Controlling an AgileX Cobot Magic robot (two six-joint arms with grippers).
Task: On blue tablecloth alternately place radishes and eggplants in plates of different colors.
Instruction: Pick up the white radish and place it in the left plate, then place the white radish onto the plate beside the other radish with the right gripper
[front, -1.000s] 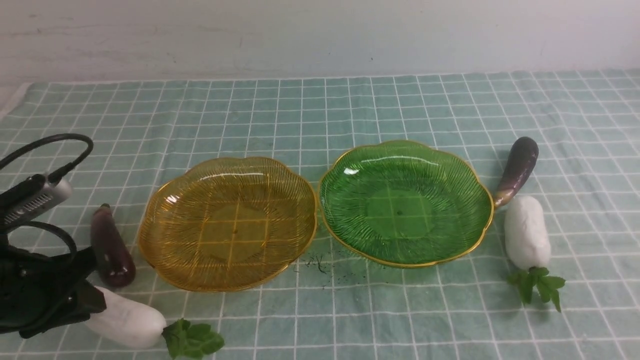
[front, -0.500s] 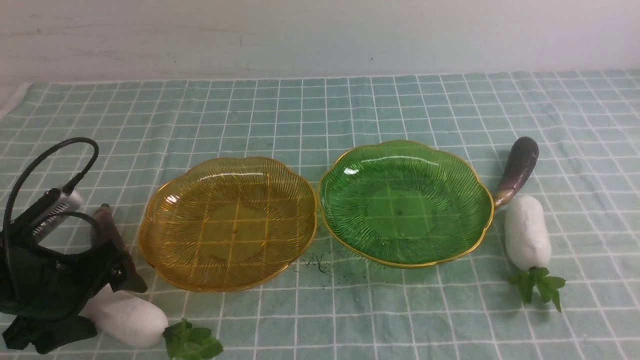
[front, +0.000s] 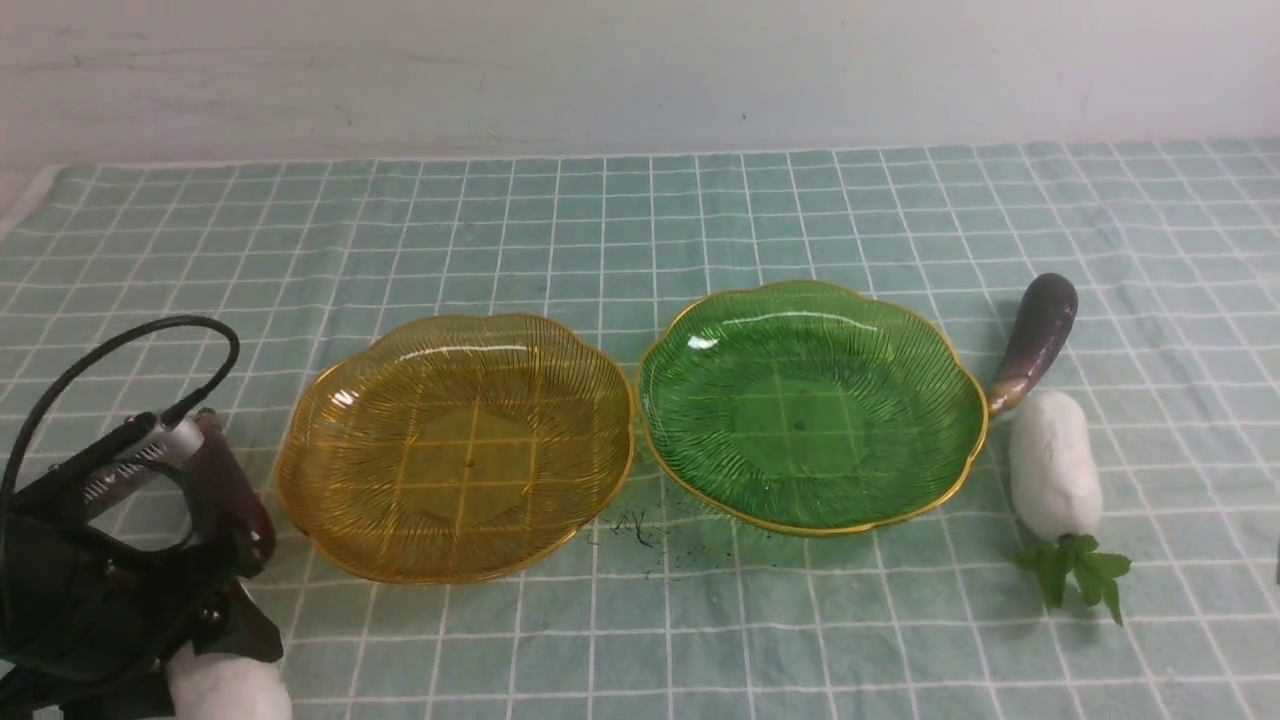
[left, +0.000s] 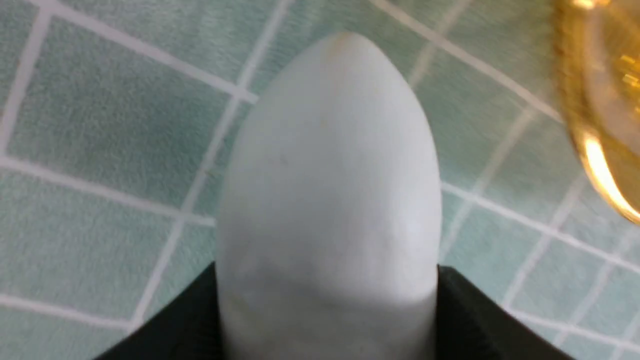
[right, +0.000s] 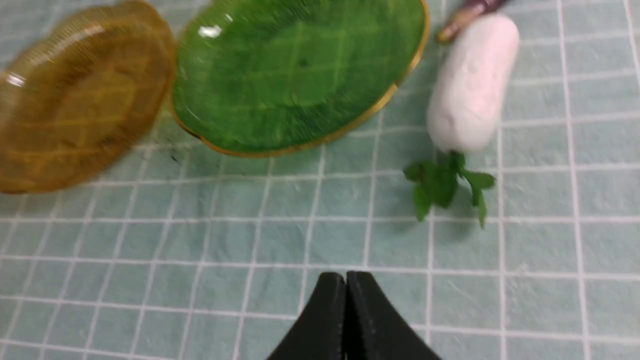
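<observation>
On the blue tablecloth (front: 640, 220) the amber plate (front: 455, 450) and the green plate (front: 810, 405) stand side by side, both empty. My left gripper (front: 205, 655) is at the front left, shut on a white radish (front: 228, 692); the left wrist view shows the radish (left: 330, 175) between the black fingers (left: 465, 305), its leaves hidden. A dark eggplant (front: 238, 495) lies just behind the gripper, beside the amber plate. The second eggplant (front: 1035, 335) and second radish (front: 1053, 465) lie right of the green plate. My right gripper (right: 346, 310) is shut and empty above the cloth, short of that radish (right: 470, 85).
A pale wall runs along the cloth's far edge. Dark specks (front: 640, 525) lie on the cloth between the plates at the front. The left arm's cable (front: 110, 350) loops above the gripper.
My left gripper has swung right and down over the near radish and closed on it. The radish's leaves have left the front view. The rest has not moved.
</observation>
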